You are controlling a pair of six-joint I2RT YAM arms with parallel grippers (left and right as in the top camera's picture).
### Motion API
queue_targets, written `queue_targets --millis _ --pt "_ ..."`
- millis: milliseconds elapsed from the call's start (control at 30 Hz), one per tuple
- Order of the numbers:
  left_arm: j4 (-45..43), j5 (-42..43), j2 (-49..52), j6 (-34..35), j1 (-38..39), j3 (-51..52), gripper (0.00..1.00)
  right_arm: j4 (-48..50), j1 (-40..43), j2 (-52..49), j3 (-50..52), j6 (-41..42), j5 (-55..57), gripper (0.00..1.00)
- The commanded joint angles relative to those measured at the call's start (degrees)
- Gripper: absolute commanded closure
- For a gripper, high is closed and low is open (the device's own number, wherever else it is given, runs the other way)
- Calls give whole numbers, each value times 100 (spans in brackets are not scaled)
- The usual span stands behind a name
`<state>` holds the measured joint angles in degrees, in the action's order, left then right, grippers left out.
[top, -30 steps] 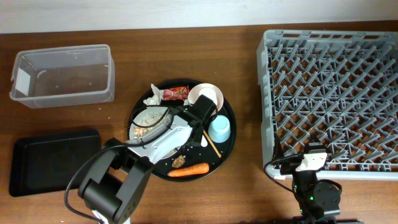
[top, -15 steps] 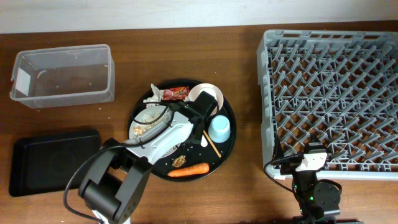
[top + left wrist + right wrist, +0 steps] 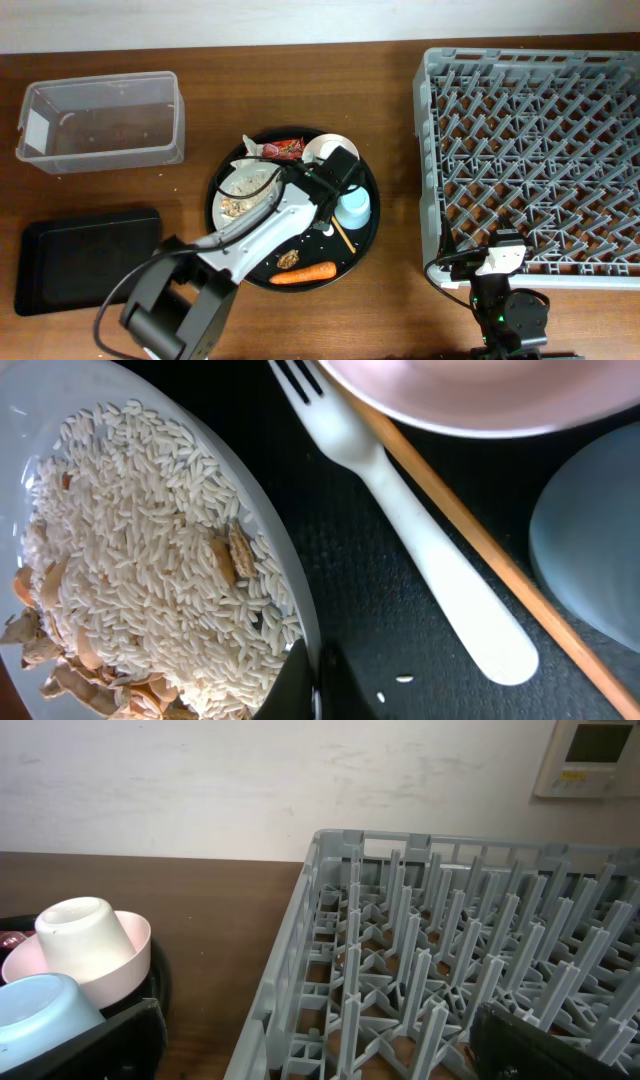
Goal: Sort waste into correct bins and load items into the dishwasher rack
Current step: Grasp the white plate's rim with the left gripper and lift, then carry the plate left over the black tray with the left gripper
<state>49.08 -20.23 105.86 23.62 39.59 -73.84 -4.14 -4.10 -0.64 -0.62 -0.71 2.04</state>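
The left gripper point(image 3: 315, 685) hangs low over the round tray point(image 3: 350, 610), its fingertips at the right rim of the plate point(image 3: 285, 575), which carries the rice point(image 3: 150, 550). They touch that rim. The two fingers look pressed together, with only a thin seam between them and the plate's thin rim held. The likeliest target is the plate; the fork point(image 3: 400, 510) lies flat on the tray in the gap between plate and bowl point(image 3: 480, 390). In the left wrist view it lies ahead of the fingertips and to their right. Its long axis runs on a diagonal, tines at the upper left near the bowl and rounded handle end at the lower right, the part nearest the fingers. A chopstick point(image 3: 470, 550) runs nearly parallel just beside it on the far side, between the fork and the blue cup point(image 3: 590, 540). A pinch across the handle would therefore call for the fingers to spread, shift right and close crosswise to that diagonal, without catching the chopstick. The right gripper point(image 3: 315, 1020) sits with fingers wide apart and empty at the near edge of the rack point(image 3: 530, 150), well apart from the tray, so the left arm is plainly the nearer one.
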Motion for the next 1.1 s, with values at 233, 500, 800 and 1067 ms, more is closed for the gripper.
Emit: queue_targets --millis 233,500,800,1067 --pt "424 -424 -903 149 11 -175 99 -44 42 46 31 -37 -9 1" --pt "721 -404 -1729 382 -33 -175 100 -42 42 46 31 -37 -9 1" --pt "1178 -328 -1998 402 -804 -175 99 -42 42 44 31 -37 -9 1" --pt "1316 -20 -2153 420 -1784 -175 99 -42 42 46 31 -37 -9 1"
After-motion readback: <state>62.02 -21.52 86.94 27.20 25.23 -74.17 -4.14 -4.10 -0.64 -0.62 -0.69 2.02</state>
